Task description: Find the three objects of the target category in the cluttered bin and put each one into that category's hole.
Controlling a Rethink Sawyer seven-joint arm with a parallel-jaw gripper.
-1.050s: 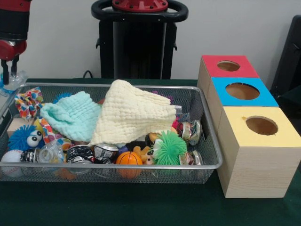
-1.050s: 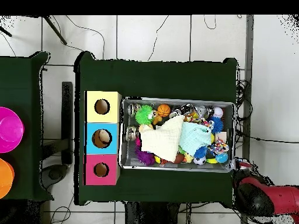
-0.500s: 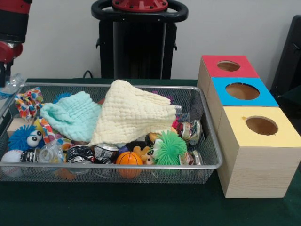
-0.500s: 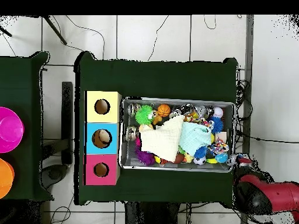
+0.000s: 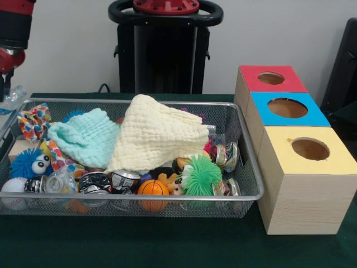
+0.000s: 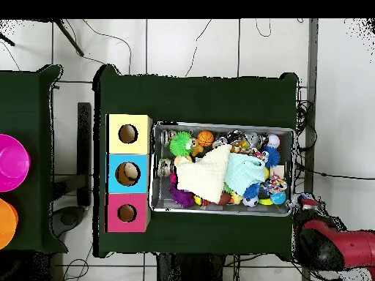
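At the lower centre of the front view, a small orange basketball (image 5: 153, 187) and a spiky green ball (image 5: 201, 176) lie against the near wall of the silver wire-mesh bin (image 5: 245, 167). Behind them, a pale yellow cloth (image 5: 159, 134) overlaps a mint cloth (image 5: 86, 137). At right stand the yellow-topped (image 5: 309, 149), blue-topped (image 5: 287, 108) and red-topped (image 5: 271, 78) wooden boxes. The red-and-black gripper (image 5: 4, 84) hangs at the upper left edge, possibly holding clear plastic; whether its fingers are closed I cannot tell.

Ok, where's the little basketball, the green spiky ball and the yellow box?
little basketball (image 5: 152, 187), front view, on its orange middle.
green spiky ball (image 5: 201, 177), front view, in the centre of its spikes.
yellow box (image 5: 334, 161), front view, on its yellow top beside the hole.
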